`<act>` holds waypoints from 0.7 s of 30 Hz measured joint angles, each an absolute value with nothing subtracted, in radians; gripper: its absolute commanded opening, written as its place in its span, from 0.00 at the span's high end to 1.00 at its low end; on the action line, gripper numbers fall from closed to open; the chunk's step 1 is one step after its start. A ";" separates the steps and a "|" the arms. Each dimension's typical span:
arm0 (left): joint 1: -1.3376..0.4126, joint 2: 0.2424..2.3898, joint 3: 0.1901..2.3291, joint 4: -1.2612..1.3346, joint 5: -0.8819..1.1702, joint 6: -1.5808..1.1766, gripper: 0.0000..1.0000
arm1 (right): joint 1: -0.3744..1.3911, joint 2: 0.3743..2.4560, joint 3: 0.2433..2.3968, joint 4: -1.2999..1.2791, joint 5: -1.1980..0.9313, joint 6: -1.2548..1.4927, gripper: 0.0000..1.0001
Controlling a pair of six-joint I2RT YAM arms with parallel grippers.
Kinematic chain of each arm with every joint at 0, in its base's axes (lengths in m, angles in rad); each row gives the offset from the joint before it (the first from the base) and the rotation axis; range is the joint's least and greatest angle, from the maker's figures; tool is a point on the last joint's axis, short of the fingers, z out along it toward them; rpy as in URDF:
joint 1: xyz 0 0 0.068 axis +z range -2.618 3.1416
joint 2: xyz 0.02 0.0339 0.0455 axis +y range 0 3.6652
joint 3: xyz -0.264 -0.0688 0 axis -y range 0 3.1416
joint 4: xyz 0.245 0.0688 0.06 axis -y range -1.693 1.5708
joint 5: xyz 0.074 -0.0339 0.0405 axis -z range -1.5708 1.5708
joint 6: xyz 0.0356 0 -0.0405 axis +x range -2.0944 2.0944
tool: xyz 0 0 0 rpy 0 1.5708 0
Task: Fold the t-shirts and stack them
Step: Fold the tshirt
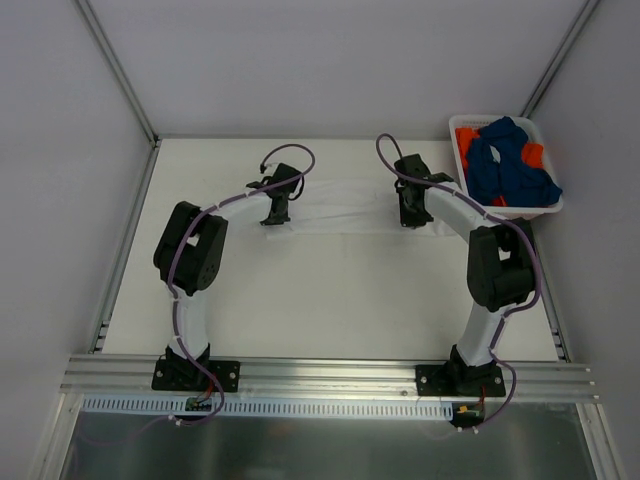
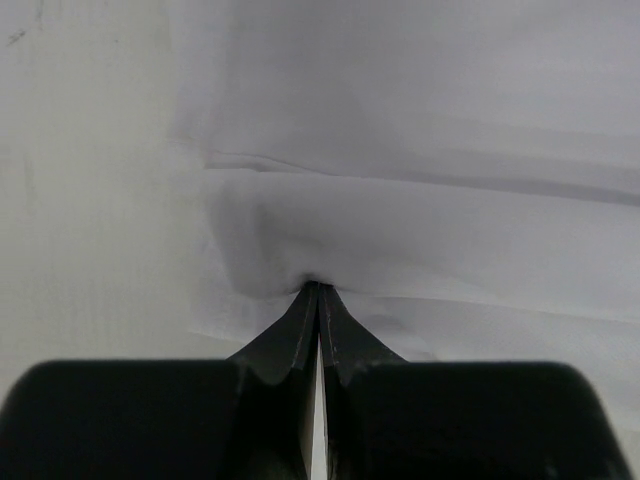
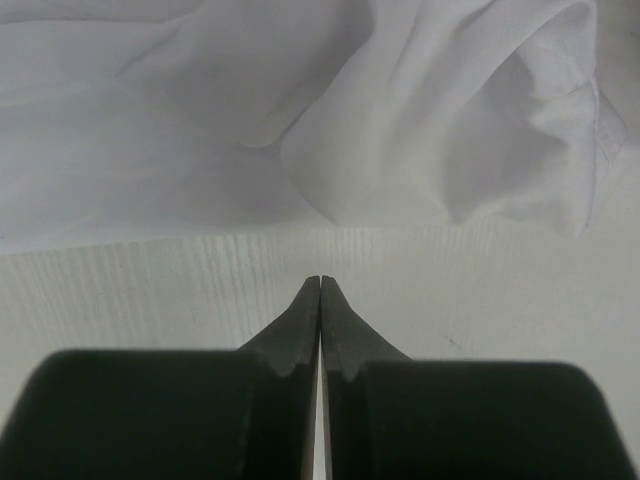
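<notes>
The white shirt (image 1: 345, 212) lies as a strip across the far half of the table (image 1: 330, 300), its long axis running left to right between the two arms. The left gripper (image 2: 318, 292) is pressed together at the shirt's left end, apparently pinching a fold. The right gripper (image 3: 320, 285) is pressed together on nothing, its tips over bare table just short of the cloth's near edge. The blue shirts (image 1: 512, 168) and orange shirts (image 1: 465, 136) fill the basket (image 1: 548, 208) at the far right corner

The table (image 1: 330, 300) bears one t-shirt (image 1: 345, 208), the far-right basket (image 1: 522, 211) the others (image 1: 510, 165).
</notes>
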State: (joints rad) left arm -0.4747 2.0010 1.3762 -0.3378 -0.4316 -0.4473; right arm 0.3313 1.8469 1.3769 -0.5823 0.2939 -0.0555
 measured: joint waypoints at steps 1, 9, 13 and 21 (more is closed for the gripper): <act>-0.467 2.001 1.376 -0.338 -0.432 -0.447 1.00 | 0.332 1.847 1.375 -0.583 0.294 -0.056 1.00; -0.404 2.004 1.402 -0.343 -0.447 -0.436 1.00 | 0.335 1.847 1.357 -0.579 0.287 -0.055 1.00; -0.391 2.013 1.464 -0.347 -0.455 -0.424 1.00 | 0.338 1.847 1.351 -0.579 0.286 -0.052 0.99; -0.391 2.063 1.597 -0.336 -0.455 -0.403 1.00 | 0.344 1.847 1.337 -0.570 0.283 -0.052 0.99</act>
